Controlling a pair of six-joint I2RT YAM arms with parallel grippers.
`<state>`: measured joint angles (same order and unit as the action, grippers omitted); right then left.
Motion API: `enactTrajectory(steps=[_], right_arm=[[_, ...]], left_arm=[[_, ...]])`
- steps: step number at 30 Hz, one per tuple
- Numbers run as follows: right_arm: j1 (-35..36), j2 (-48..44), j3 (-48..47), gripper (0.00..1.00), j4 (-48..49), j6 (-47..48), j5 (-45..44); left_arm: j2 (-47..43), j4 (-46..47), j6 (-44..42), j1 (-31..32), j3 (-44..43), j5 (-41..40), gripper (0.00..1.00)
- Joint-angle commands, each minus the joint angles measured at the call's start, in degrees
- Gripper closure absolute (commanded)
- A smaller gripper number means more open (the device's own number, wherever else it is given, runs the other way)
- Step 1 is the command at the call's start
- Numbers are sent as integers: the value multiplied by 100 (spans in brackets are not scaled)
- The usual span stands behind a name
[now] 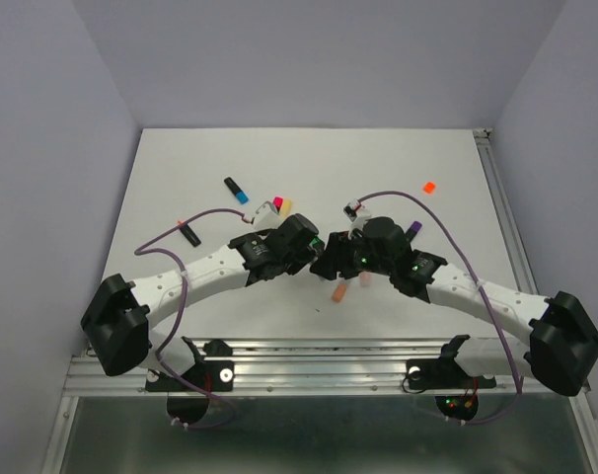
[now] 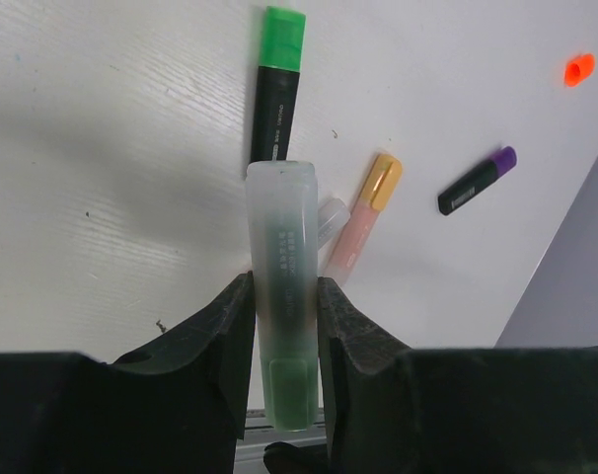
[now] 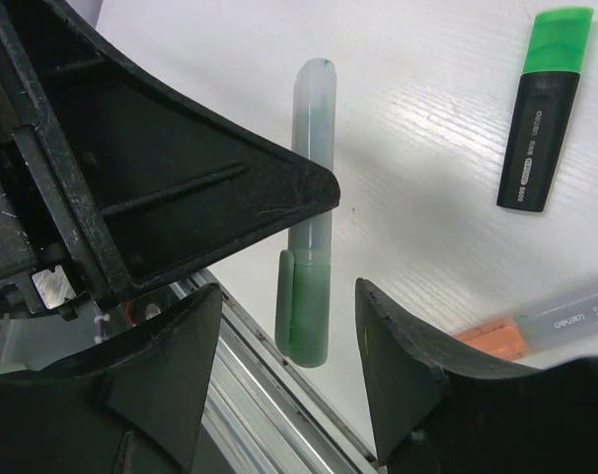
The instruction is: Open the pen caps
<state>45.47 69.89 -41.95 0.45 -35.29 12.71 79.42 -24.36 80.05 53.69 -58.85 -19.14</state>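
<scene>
- The left gripper (image 2: 283, 286) is clamped tight on the mint pen (image 2: 282, 217), with a pad pressed to each side of the frosted barrel, low in the centre of its wrist view.
- That pen's dark green cap (image 3: 304, 316) is still on. It sits on the end that pokes out past the pinch, towards the bottom of the frame.
- The right gripper (image 3: 289, 296) has its fingers apart, one on either side of that cap. In its own view the cap sits lower centre with a gap showing on both sides, so nothing is touching.
- From above, the two grippers are nose to nose at the middle of the table (image 1: 181, 158).
- Behind the held pen, a black pen (image 2: 276, 109) lies flat with its bright green cap (image 2: 282, 30) at the top centre of the left wrist view.
- A peach pen (image 2: 350, 242) with a yellow-orange cap (image 2: 382, 183) lies just right of the mint barrel.
- A loose orange cap (image 2: 578, 69) lies on its own in the upper right corner.
</scene>
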Motion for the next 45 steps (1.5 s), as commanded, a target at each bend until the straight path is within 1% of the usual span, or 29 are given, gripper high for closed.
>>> enactTrajectory(steps=[1,8,10,14,15,17,18,20,21,25,27,29,31,32,33,38,40,41,42,43,44,45], right_arm=[[67,103,-155,39,228,-197,144],[111,227,-226,39,52,-329,74],[102,210,-225,44,104,-365,109],[111,192,-173,60,245,-417,232],[120,183,-164,67,315,-470,249],[120,166,-94,75,446,-488,346],[111,131,-59,86,500,-540,381],[120,60,20,97,562,-610,504],[111,17,47,99,553,-628,522],[111,-212,213,99,316,-707,697],[120,-448,458,99,202,-812,881],[111,-616,609,99,96,-848,1005],[111,-906,811,99,-18,-909,1128],[111,-1020,899,99,-18,-936,1198],[111,-1125,969,99,-18,-953,1260],[120,-1697,1313,99,-185,-1094,1471],[120,-1759,1269,99,-395,-1016,1157],[111,-1724,1077,99,-797,-911,894],[102,-1655,954,99,-1018,-840,604],[85,-1567,813,99,-1238,-735,-43],[-29,-1331,490,99,-1562,-656,-310],[-152,-1207,356,99,-1652,-594,-530]], left_arm=[[-251,-95,125,54,-162,-275,100],[-409,-69,186,62,-101,-363,100],[-427,-51,160,62,-92,-380,100],[-410,-43,134,62,-92,-363,100],[-401,-25,116,62,-92,-363,100],[-375,10,90,62,-92,-363,100],[-374,19,81,62,-92,-371,100],[-374,28,81,62,-92,-485,100],[-383,36,63,62,-83,-634,100],[-401,98,-130,1,-153,-1187,100],[-436,54,-243,-209,-214,-1390,100],[-506,107,-376,-481,-197,-1461,100],[-559,430,-796,-1095,-31,-1339,100],[-576,510,-798,-1098,-30,-1295,100],[-603,555,-920,-1394,92,-1260,100],[-752,502,-1079,-1967,269,-1338,100],[-866,529,-1368,-2143,286,-1321,100],[-875,450,-1596,-2196,260,-1321,100],[-875,389,-1754,-2301,234,-1286,100],[-832,345,-1982,-2389,216,-1181,100],[-779,240,-2367,-2633,181,-1128,100],[-726,143,-2519,-2766,163,-1093,100]])
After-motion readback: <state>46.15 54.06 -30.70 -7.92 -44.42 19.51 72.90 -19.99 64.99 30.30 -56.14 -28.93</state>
